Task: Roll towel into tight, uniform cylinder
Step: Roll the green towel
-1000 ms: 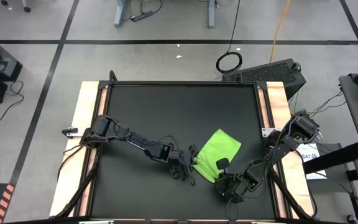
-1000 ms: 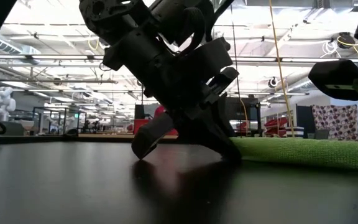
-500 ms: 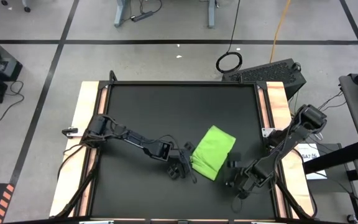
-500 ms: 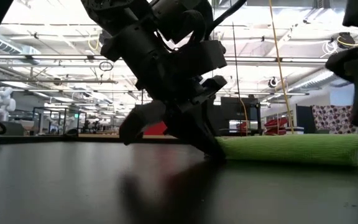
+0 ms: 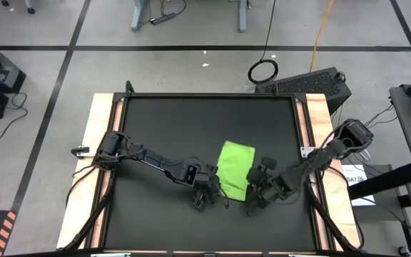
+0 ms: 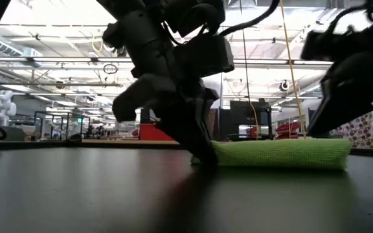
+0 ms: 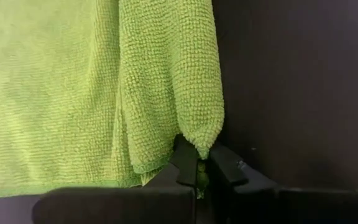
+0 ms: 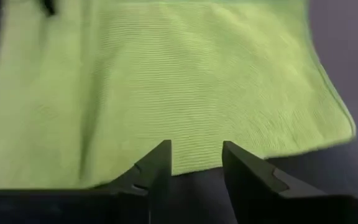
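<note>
The lime-green towel lies folded flat on the black table, right of centre, its long sides running near to far. In the low view the towel is a low flat pad, not a cylinder. My left gripper is at its near left corner, shut on it. My right gripper stands open at the near right edge. In the right wrist view its fingertips reach just over the towel's edge. My left gripper pinches the towel's near left corner between its two fingers, where a fold of several layers comes to a point. The fingers slant down from the near left. The towel lies flat on the table. My right gripper: whether its open fingers touch the towel, I cannot tell.
Pale wooden strips border the black table top on the left and right. There is bare table to the far side and left of the towel. A dark wedge-shaped box and a cable coil lie on the floor beyond the far edge.
My right gripper has opened and let go of the towel's near right part. It drew back toward the right edge, then came back to the towel's near edge. The towel has turned from a diagonal lie to near-to-far and shifted a little left, its near left corner still in my left gripper.
</note>
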Controlling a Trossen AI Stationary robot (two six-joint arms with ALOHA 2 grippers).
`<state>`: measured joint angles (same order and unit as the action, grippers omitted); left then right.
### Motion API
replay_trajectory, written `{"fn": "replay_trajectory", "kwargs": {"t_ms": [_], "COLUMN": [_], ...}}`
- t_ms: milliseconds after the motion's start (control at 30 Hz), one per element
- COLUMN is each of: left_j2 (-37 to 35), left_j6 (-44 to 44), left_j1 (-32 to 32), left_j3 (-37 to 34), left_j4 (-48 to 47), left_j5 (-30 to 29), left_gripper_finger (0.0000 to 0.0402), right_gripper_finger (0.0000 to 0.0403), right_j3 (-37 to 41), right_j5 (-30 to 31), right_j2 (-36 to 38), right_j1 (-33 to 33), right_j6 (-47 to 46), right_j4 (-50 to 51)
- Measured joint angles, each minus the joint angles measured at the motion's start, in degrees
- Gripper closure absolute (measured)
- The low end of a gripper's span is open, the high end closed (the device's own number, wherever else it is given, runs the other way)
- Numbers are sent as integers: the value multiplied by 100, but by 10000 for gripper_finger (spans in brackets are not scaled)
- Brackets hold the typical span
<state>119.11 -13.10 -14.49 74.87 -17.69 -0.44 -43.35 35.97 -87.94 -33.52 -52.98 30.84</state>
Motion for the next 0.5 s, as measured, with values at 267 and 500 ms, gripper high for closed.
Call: {"fn": "replay_trajectory", "kwargs": {"t_ms": [267,500], "left_j2": [-11,-2], "left_j6": [1521,2308], "left_j1": [-49,83], "left_j3": [29,19], "left_j4": [-377,-114], "left_j5": [613,1931], "left_gripper_finger": [392,391], "right_gripper_finger": [282,282], "right_j3": [365,367], "right_j5": [-26,-459], "right_j2": [-2,2], "right_j1": [539,186], "right_j6": [1552,3552], "right_j4": [-1537,-2584]}}
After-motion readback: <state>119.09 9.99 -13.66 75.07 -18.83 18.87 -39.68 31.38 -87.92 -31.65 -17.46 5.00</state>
